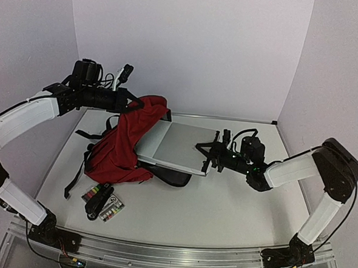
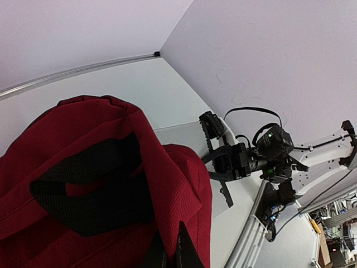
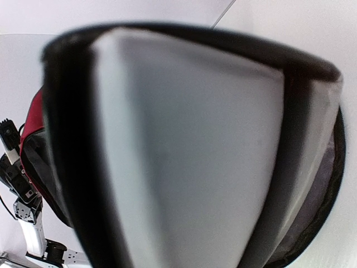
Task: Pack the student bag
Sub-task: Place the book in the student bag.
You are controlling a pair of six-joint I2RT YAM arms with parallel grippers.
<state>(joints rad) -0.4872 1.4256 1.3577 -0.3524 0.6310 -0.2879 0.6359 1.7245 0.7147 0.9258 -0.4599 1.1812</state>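
Note:
The student bag [image 1: 124,149], dark red with black straps, lies left of centre with its top flap lifted. My left gripper [image 1: 125,101] is shut on that red fabric and holds it up; in the left wrist view its fingertips [image 2: 170,254] pinch a fold of the bag [image 2: 167,184]. A flat grey laptop [image 1: 178,146] lies tilted with its left end inside the bag's mouth. My right gripper [image 1: 209,155] is shut on the laptop's right edge. In the right wrist view the laptop [image 3: 189,151] fills the frame and hides the fingers; red bag fabric [image 3: 36,111] shows at the left.
A small case of coloured items [image 1: 105,203] with a black object beside it lies near the front left. A black part of the bag [image 1: 173,177] sticks out under the laptop. Lilac walls close the back and both sides.

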